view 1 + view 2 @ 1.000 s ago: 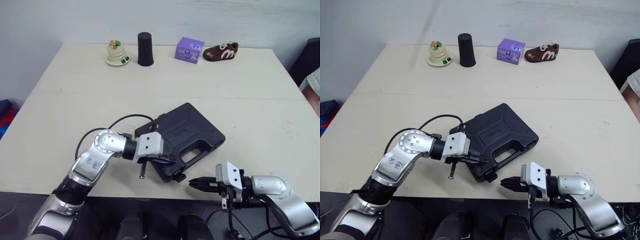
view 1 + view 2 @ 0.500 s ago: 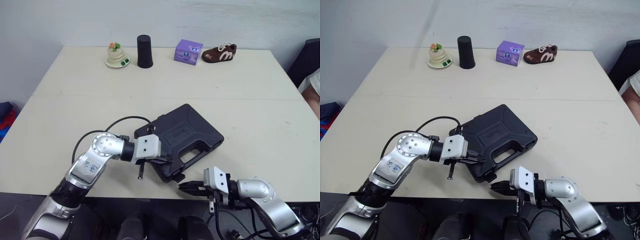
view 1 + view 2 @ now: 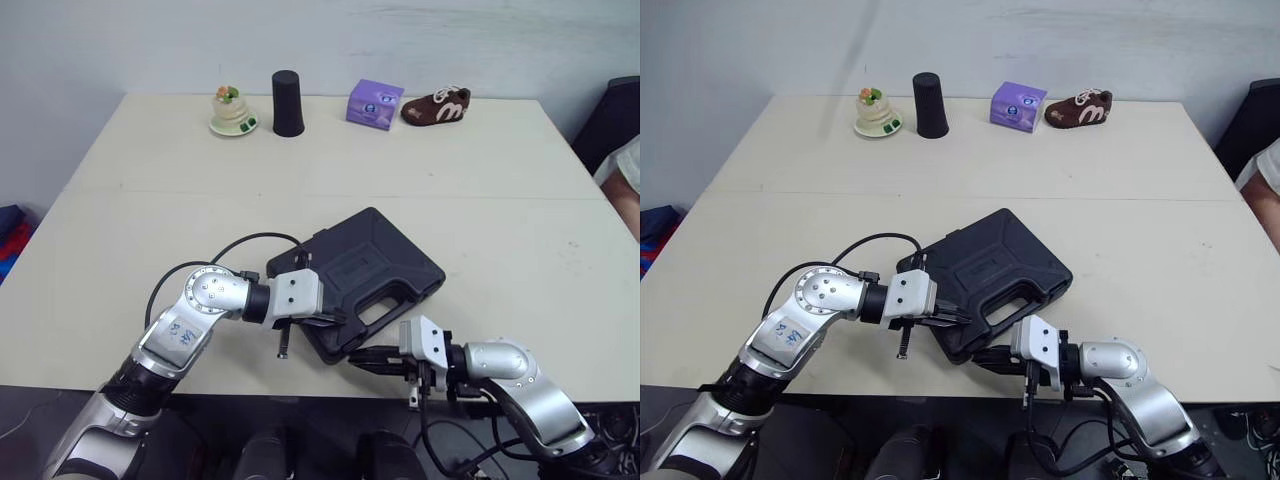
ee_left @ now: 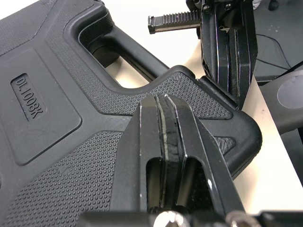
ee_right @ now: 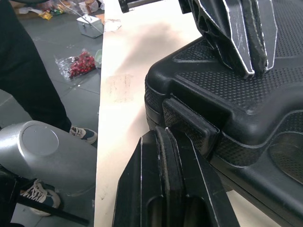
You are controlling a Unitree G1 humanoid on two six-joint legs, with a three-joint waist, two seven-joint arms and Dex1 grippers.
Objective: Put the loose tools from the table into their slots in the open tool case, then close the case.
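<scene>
— Where is the tool case (image 3: 365, 275)?

— Flat on the desk (image 3: 480, 170), close to the near edge and turned at an angle, one corner pointing toward the robot. Its lid is down, with the textured top facing up.

— And the left claw (image 3: 340, 320)?

— Its two fingers are pressed together with nothing between them. The tips sit on the lid at that near corner, just beside the handle (image 4: 128, 56) opening.

— The right claw (image 3: 358, 360)?

— Also drawn together and holding nothing. It reaches in from the desk's near edge, low and level. In the right wrist view its tips are right at the latch (image 5: 189, 124) on the case's side wall, just below the left claw. I cannot tell whether they press on it.

— Are the two claws close?

— Very near each other at the same corner, one above the lid and one at the side.

— Anything else on the desk?

— Along the far edge, well apart from the case, are a black cup (image 3: 288, 89), a purple box (image 3: 375, 104) and a brown shoe (image 3: 436, 105).
</scene>
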